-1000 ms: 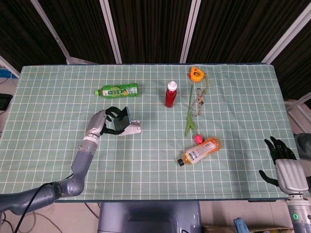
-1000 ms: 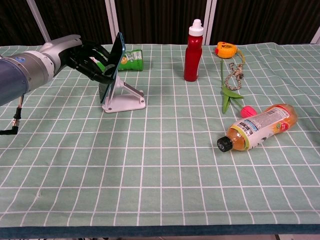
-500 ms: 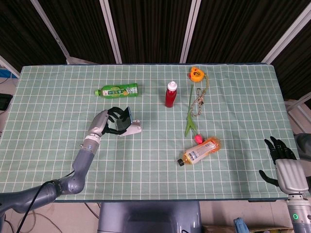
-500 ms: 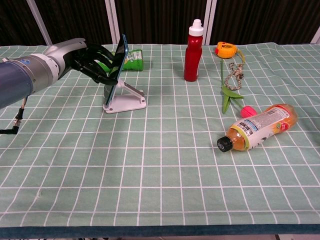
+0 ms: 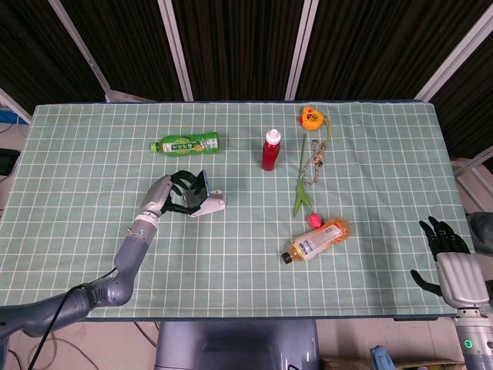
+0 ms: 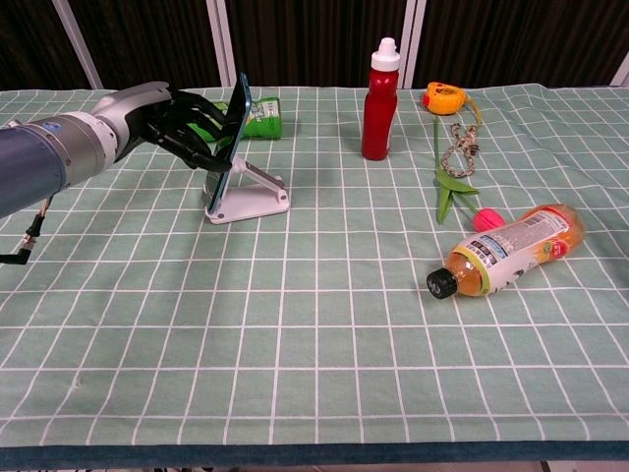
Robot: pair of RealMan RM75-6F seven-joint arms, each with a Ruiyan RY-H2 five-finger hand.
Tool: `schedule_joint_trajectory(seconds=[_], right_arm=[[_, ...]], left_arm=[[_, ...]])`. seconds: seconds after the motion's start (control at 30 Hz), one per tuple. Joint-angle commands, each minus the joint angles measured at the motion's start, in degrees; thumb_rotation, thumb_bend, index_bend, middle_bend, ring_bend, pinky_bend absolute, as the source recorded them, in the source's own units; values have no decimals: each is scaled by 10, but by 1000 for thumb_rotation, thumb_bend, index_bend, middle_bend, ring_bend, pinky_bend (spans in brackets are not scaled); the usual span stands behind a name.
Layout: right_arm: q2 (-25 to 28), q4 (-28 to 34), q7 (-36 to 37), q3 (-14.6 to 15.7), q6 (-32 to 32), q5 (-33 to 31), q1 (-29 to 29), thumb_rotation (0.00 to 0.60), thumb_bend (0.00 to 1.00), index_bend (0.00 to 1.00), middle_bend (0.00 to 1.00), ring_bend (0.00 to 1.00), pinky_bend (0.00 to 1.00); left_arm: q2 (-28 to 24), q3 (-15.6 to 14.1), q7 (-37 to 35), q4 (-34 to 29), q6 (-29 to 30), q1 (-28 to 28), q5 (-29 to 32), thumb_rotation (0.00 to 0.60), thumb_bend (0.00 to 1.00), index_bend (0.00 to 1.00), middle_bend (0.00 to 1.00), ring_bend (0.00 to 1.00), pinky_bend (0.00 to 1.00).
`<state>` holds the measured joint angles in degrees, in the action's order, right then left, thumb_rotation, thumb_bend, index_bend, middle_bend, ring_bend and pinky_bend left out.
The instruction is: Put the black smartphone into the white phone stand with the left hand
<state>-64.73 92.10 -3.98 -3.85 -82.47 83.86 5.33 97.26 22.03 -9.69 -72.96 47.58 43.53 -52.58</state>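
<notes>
On the green checked tablecloth (image 6: 295,324), left of centre, the left hand (image 6: 182,126) holds the black smartphone (image 6: 236,123) with its fingers wrapped around the upper part, while the phone's lower edge sits at or in the white phone stand (image 6: 248,197); whether it is fully seated cannot be told from either view. Far off at the table's right corner, the right hand (image 5: 443,245) hangs with its fingers spread and nothing in them.

The step in hand looks like the final settling. To do it well, the phone should probably be eased down until its bottom edge rests on the stand's lip and its back leans on the sloped support, then the fingers opened slowly and drawn away leftward, so the light stand is not dragged or tipped.

Seen from the chest view, the smartphone is a thin dark slab nearly edge-on, tilted back, with a bluish rim.
</notes>
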Motion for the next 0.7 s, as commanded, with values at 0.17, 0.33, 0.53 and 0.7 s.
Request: schedule_joint_trajectory(seconds=[0.17, 0.33, 0.53, 0.7], right_arm=[[0, 0, 0, 0, 0, 0, 0, 600, 324, 79, 0, 0, 178], [0, 0, 0, 0, 0, 0, 0, 600, 324, 79, 0, 0, 178], [0, 0, 1, 0, -1, 1, 0, 600, 324, 79, 0, 0, 178], [0, -1, 1, 0, -1, 1, 0, 600, 324, 79, 0, 0, 178]], left_arm=[[6, -1, -12, 4, 4, -4, -2, 600, 260, 443, 617, 355, 426], [8, -2, -19, 4, 6, -7, -8, 600, 260, 443, 617, 355, 426], [9, -3, -23, 7, 10, -9, -12, 600, 260, 442, 615, 355, 425], [10, -4, -20, 9, 15, -10, -14, 600, 260, 429, 607, 354, 417]])
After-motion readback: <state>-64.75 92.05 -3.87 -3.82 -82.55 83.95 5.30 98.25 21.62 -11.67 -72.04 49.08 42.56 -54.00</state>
